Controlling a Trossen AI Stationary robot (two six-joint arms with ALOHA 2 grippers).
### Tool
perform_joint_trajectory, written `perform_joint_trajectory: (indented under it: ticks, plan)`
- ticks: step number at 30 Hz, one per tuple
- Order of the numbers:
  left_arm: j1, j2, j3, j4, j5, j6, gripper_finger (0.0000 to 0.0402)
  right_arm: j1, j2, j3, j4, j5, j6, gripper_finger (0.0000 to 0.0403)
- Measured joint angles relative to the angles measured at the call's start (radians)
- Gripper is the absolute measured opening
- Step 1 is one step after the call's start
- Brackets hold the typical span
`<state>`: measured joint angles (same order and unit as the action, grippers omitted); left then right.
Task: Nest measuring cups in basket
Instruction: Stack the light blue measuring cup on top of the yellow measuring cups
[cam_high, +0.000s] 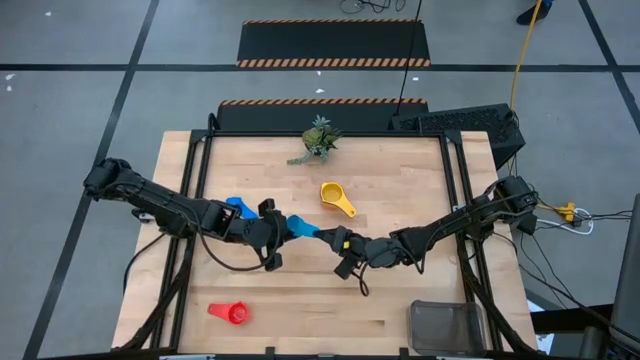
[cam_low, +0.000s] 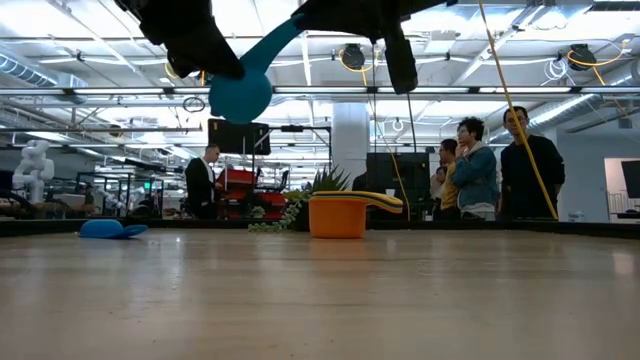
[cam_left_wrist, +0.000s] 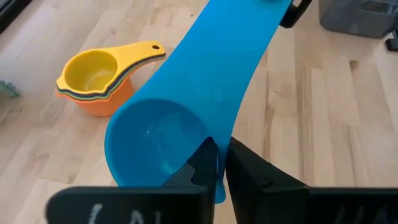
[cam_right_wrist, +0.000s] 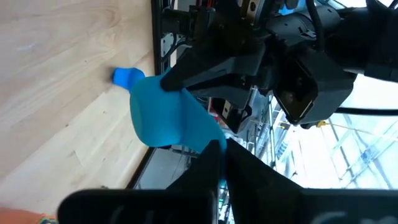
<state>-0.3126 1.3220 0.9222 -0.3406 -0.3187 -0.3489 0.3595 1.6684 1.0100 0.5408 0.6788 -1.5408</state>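
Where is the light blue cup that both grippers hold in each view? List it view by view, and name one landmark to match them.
High view: light blue cup at table centre, between the left gripper and right gripper.
Low view: hanging at upper left, clear of the table.
Left wrist view: fills the centre.
Right wrist view: centre.
Landmark: the yellow-topped cup stack, which also shows in the low and left wrist views.

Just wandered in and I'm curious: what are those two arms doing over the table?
Both arms hold one light blue measuring cup in the air between them: the left gripper pinches its bowl rim, the right gripper its handle. A stack of cups with a yellow one on top, a red cup and another blue cup lie on the table. The basket sits at the front right corner.
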Motion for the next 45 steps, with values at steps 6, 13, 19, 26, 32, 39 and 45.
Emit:
perform_joint_trajectory:
  ticks: [6, 13, 19, 26, 32, 39, 45]
  plan:
    - [0.0, 0.0, 0.0, 0.024, -0.027, -0.004, 0.0094, 0.0, 0.0, 0.0, -0.004, 0.045, 0.038, 0.0002]
    - [-0.003, 0.0, 0.0, 0.035, -0.073, 0.0, 0.0158, 0.012, 0.0, 0.0, -0.025, 0.163, 0.08, 0.0001]
    - [-0.002, -0.008, 0.0, 0.029, -0.105, 0.011, 0.0181, 0.029, 0.0, 0.0, -0.083, 0.243, 0.145, 0.0001]
    - [-0.007, -0.059, 0.001, 0.033, -0.168, 0.006, 0.0181, 0.038, 0.0, 0.0, -0.135, 0.357, 0.267, 0.0]
    - [-0.037, -0.073, 0.001, 0.027, -0.204, 0.001, 0.0182, 0.038, -0.005, -0.026, -0.136, 0.44, 0.347, 0.0]
    - [-0.043, -0.074, 0.001, 0.024, -0.207, 0.008, 0.0182, 0.043, -0.043, -0.134, -0.102, 0.448, 0.562, 0.0]
    - [-0.042, -0.074, 0.001, 0.025, -0.218, 0.015, 0.0182, 0.048, -0.072, -0.27, 0.13, 0.451, 0.606, 0.0]
